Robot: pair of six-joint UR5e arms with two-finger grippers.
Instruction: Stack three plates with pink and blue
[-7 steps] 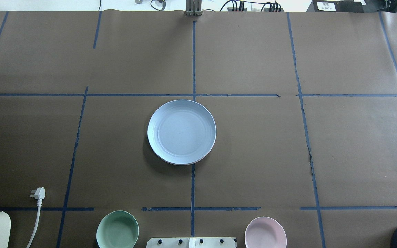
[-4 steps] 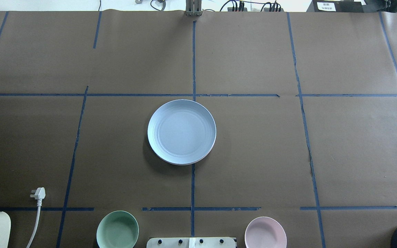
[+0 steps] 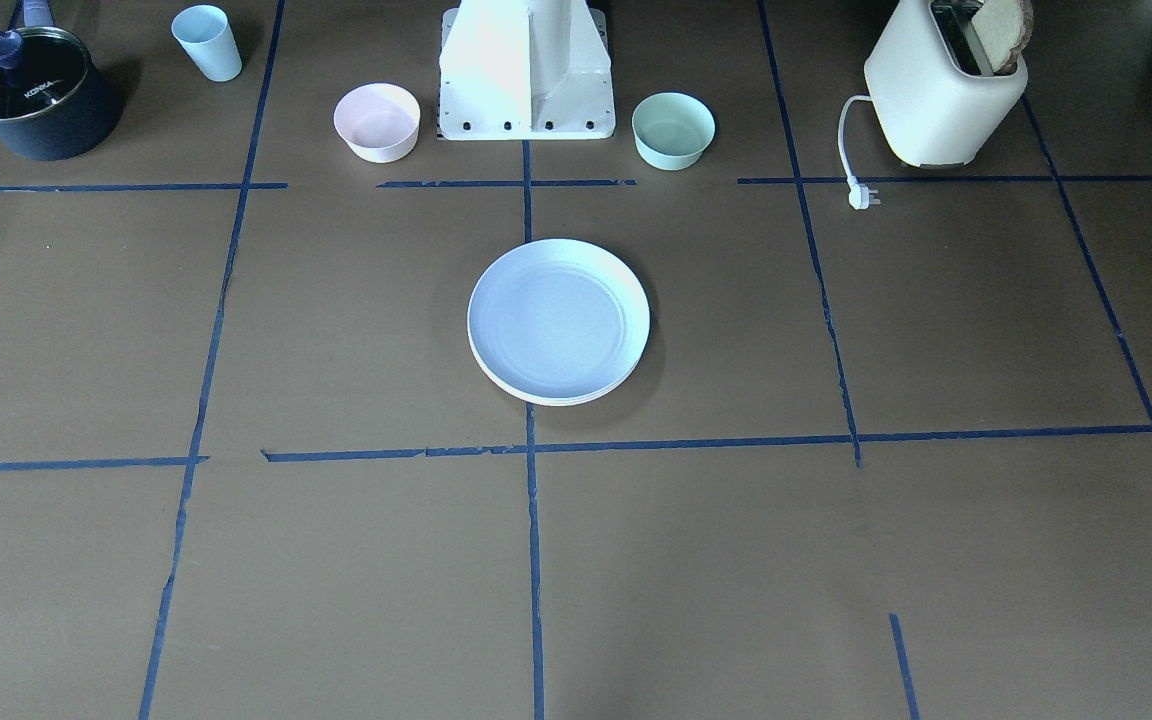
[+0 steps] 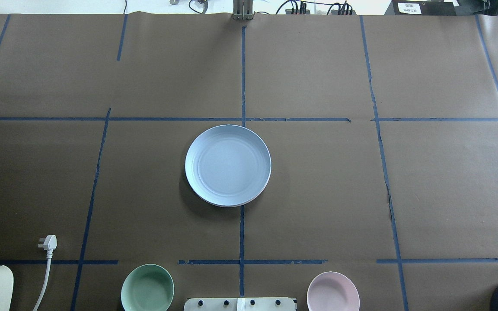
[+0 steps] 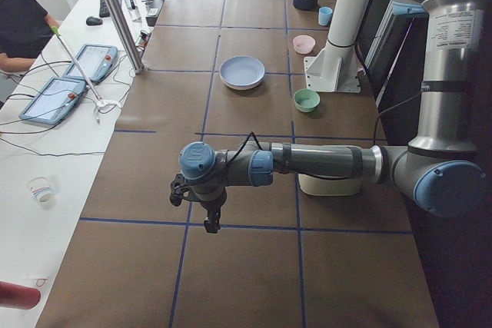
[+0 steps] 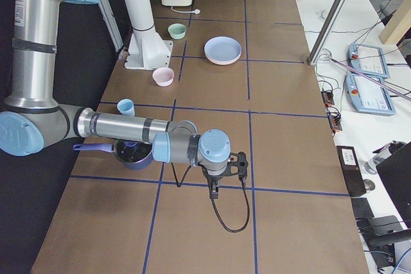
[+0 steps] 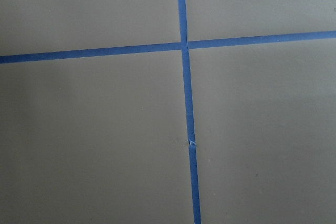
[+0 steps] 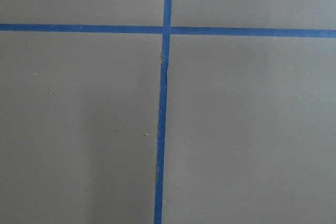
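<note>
The light blue plate (image 3: 558, 318) lies on top of a stack at the table's middle; it also shows in the overhead view (image 4: 227, 165). A thin cream rim (image 3: 556, 400) of a plate beneath shows at its near edge. The pale pink plate is hidden under the blue one. My left gripper (image 5: 206, 219) hangs over bare table far from the stack, seen only in the exterior left view. My right gripper (image 6: 215, 187) hangs over the opposite end, seen only in the exterior right view. Both are open. Both wrist views show only brown paper and blue tape.
A small pink bowl (image 3: 377, 121) and a small mint-green bowl (image 3: 673, 130) flank the robot base (image 3: 526, 70). A toaster (image 3: 944, 90) with its loose plug (image 3: 864, 196), a dark pot (image 3: 31, 95) and a blue cup (image 3: 207, 42) stand along that edge.
</note>
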